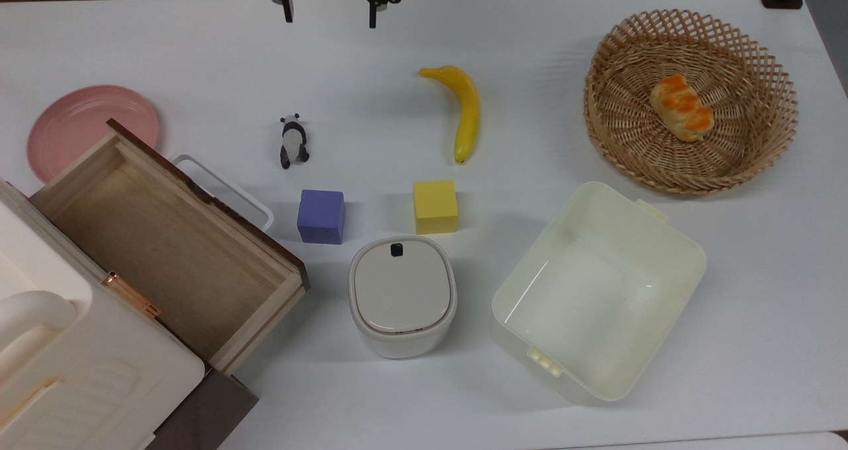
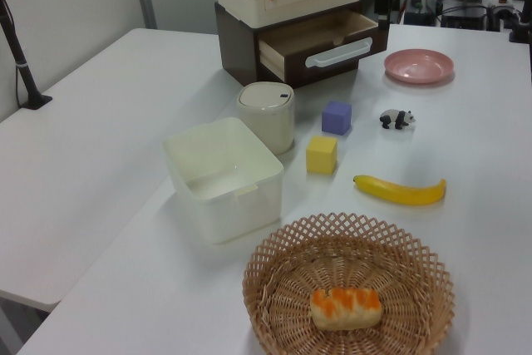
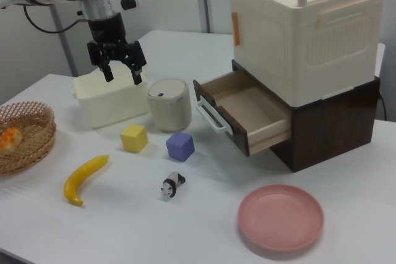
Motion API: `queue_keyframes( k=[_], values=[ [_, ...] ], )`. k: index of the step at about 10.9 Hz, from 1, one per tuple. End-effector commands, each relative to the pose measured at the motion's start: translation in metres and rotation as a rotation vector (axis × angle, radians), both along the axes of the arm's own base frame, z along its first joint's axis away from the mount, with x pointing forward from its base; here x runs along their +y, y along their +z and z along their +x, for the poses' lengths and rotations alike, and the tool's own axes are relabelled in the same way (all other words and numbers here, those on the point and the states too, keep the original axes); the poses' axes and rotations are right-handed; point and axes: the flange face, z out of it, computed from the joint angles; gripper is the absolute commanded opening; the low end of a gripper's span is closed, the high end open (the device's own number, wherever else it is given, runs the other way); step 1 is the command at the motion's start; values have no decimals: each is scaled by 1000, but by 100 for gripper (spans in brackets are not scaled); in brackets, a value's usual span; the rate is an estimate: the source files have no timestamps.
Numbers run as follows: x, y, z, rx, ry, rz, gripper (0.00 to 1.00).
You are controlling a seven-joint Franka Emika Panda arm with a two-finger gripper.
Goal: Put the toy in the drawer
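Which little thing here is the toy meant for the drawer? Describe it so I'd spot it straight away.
Find the open wooden drawer with the white handle. In the top view, just right of it and above the purple cube, lies the toy. It is a tiny black-and-white panda, the only animal figure.

Top view looks straight down on the white table (image 1: 530, 52), with the open drawer (image 1: 165, 238) at the top view's lower left. Left view stands at the table end beyond the basket (image 2: 349, 284) and faces along the table toward the drawer (image 2: 320, 39) at the far end. Right view sits low and near, just past the pink plate (image 3: 281, 217), facing back across the drawer (image 3: 247, 112) toward the basket (image 3: 25, 134); all three share drawer, plate and basket.
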Motion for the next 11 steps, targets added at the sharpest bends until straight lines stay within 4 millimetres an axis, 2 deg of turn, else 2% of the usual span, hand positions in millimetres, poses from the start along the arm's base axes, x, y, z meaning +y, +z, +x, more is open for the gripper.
queue_keyframes(
  k=[1,11],
  values=[
    [-9,-1,-7,14,-34,5,100],
    [-15,-1,-6,14,-47,9,100]
  ],
)
